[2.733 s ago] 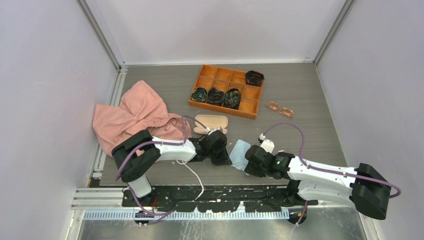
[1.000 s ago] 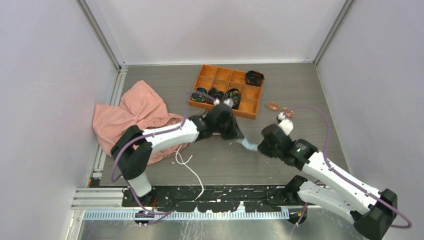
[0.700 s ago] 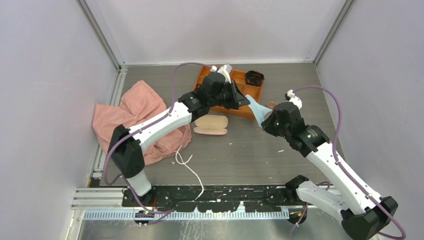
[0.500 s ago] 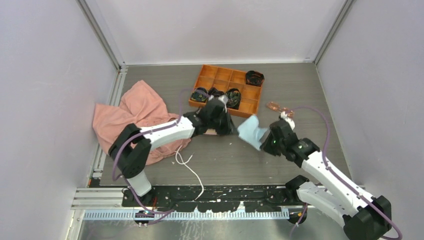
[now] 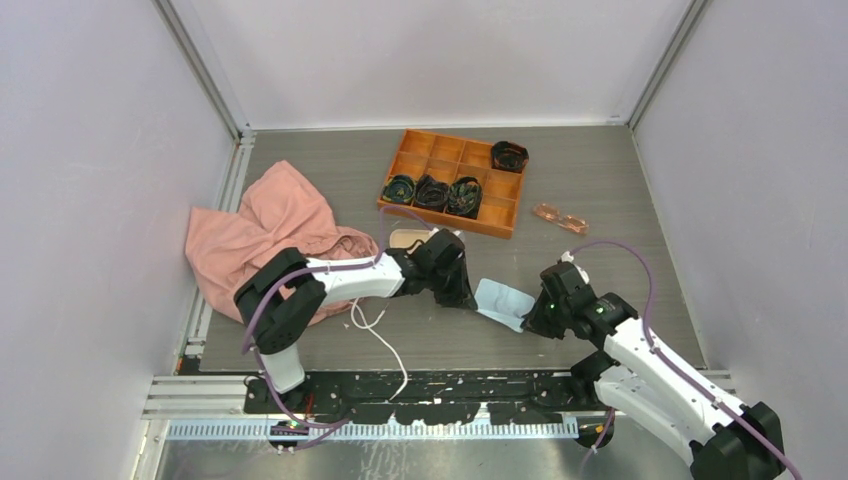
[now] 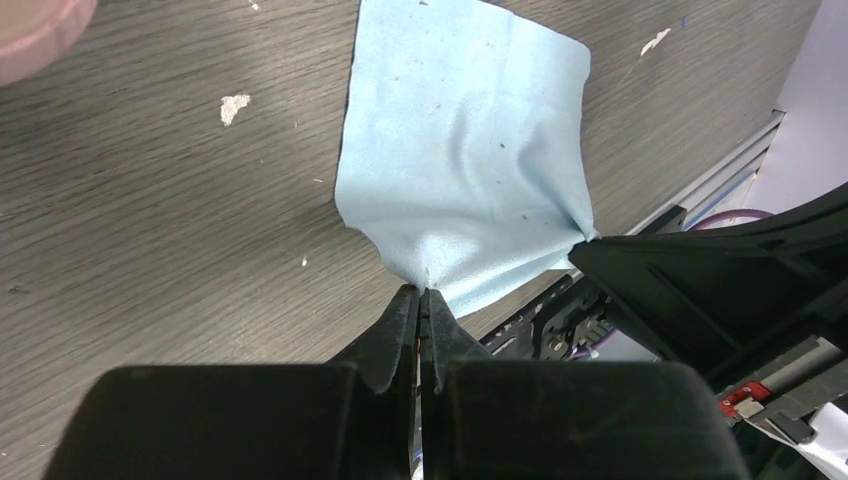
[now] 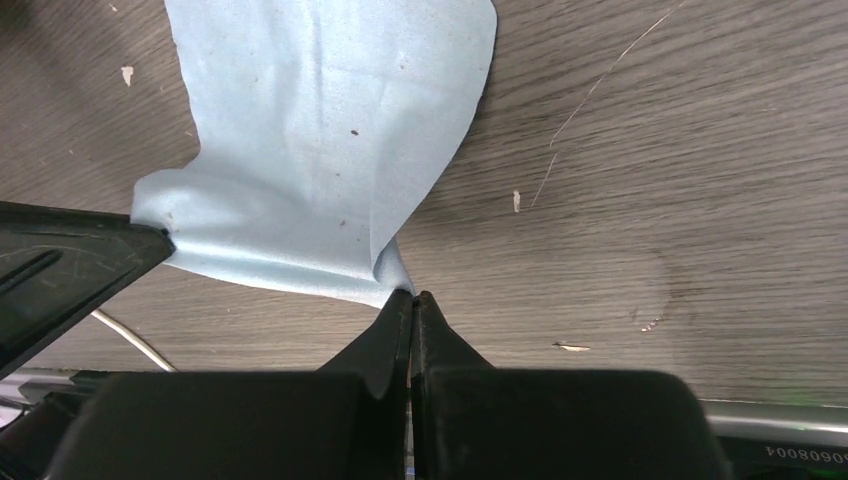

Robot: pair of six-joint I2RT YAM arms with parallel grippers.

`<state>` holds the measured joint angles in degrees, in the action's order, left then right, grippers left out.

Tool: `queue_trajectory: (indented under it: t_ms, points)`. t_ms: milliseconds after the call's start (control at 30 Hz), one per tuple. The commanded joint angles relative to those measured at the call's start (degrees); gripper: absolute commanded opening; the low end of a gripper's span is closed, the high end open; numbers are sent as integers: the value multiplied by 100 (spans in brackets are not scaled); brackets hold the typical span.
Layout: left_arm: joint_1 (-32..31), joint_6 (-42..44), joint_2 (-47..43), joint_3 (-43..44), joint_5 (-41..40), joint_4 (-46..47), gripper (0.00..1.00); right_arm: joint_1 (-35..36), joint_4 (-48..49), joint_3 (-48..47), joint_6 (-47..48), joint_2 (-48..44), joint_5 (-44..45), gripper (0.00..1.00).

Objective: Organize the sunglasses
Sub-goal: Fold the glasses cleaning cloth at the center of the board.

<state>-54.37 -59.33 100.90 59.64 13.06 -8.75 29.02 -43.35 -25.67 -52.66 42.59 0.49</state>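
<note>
The worktop [image 5: 610, 170] carries one pair of sunglasses [image 5: 560, 217], one pink case [image 5: 403, 238], one light blue cloth [image 5: 502, 300], one pink garment [image 5: 262, 235], one white cord [image 5: 378, 335], one orange divided tray [image 5: 440, 152] and four dark rolled bundles [image 5: 432, 192].

Bright, even light (soft shadows), sharp.

My left arm [image 5: 345, 280] hides most of the pink case [image 5: 401, 238] (clipped in the wrist view), and I can't resolve the sunglasses [image 5: 560, 217] frame.
</note>
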Motion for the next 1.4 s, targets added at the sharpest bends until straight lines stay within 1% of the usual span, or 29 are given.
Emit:
queue_trajectory:
  t_ms: [0,100,200,333,467,567,633,733,933,1000,1100,1200,1367]
  points:
    - [23,159,-166,287,-203,-201,0,-28,-68,-267,20,29,120,1]
    - [27,361,-108,598,-294,-418,1,-33,-149,-561,176,108,426,1]
    - [130,630,27,1175,-307,-691,1,-68,-100,-1050,411,378,631,0]
    - [434,1126,236,2186,-280,-1092,1,-227,216,-1814,826,954,677,0]
    - [772,1419,541,3126,-196,-1506,1,-508,400,-2663,1191,1587,698,1]
    - [826,1561,656,3546,-193,-1689,1,-683,466,-3091,1311,1824,683,1]
    - [831,1549,636,3477,-167,-1621,1,-709,477,-3151,1354,1888,668,0]
    - [831,1373,565,3001,-110,-1269,1,-712,518,-2835,1288,1935,577,0]
    - [737,833,632,1600,187,-395,0,-713,847,-1422,590,1689,74,1]
    - [610,816,681,1226,165,-359,1,-713,937,-997,328,1546,-198,1]
    - [454,685,656,822,119,-267,1,-705,967,-536,13,1318,-383,0]
    - [268,548,563,582,80,-157,1,-711,824,-377,-23,1149,-405,1]
    - [-78,390,515,461,-56,-270,0,-713,363,-386,192,992,-333,1]
